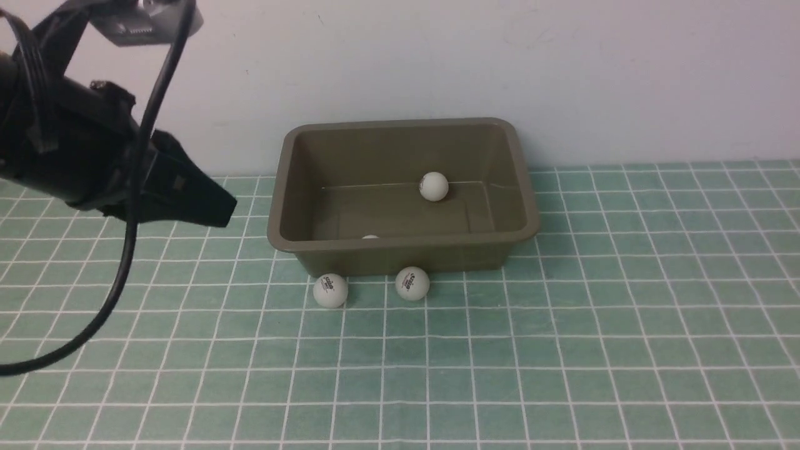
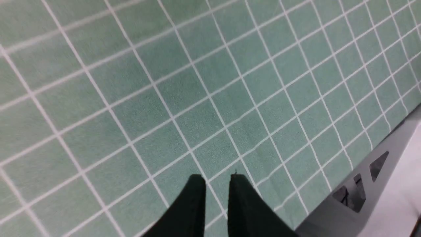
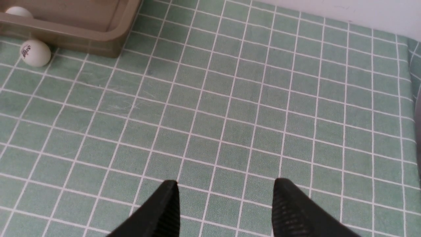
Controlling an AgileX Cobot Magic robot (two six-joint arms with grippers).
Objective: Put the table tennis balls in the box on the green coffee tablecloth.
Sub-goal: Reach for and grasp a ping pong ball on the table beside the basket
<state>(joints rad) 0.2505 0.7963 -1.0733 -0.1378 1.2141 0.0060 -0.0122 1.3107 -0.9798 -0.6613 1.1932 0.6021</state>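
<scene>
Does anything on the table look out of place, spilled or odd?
Only this: one ball and a second ball lie on the cloth just in front of the box, not in it. Nothing looks spilled, damaged or askew.

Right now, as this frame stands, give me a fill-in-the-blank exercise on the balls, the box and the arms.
1. ____ table tennis balls lie on the green coffee tablecloth, just in front of the box.
2. The ball in full view inside the box rests by its ____ wall.
3. The right gripper stands ____, with nothing between its fingers.
4. Only the ____ arm shows in the front view.

Missing words: two; far; open; left.
</scene>
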